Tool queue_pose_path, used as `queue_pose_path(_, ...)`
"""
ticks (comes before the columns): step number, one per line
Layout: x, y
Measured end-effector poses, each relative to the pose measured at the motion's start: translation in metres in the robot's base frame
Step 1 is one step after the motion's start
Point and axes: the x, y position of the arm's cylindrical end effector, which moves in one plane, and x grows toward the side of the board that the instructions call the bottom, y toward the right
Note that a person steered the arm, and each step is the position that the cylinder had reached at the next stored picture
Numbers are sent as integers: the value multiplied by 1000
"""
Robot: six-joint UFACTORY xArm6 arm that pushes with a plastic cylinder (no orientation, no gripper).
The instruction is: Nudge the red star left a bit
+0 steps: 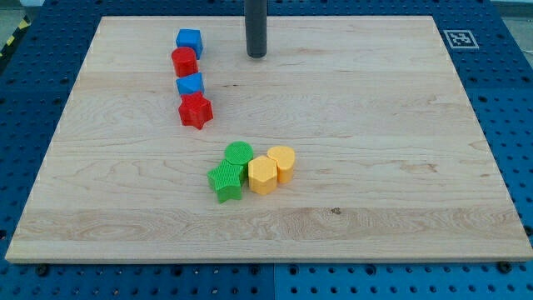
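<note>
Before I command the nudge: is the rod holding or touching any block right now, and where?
Nothing is held. My tip stands clear of every block, up and to the view's right of the red star.

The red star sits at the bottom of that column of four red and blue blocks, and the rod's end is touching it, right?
Not quite. The red star is the lowest block of that column, but my tip is apart from it, up and toward the view's right near the board's top edge, as the camera view shows.
</note>
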Motion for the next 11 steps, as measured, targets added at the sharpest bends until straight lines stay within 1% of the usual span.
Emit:
queue_pose_path(1,29,0)
queue_pose_path(2,65,-14)
queue_pose_path(3,96,-46)
queue_pose_path(4,109,-48)
queue_pose_path(6,120,-59)
queue_pose_path(9,122,-78)
queue_pose_path(10,122,-70)
queue_pose_path(11,124,-33)
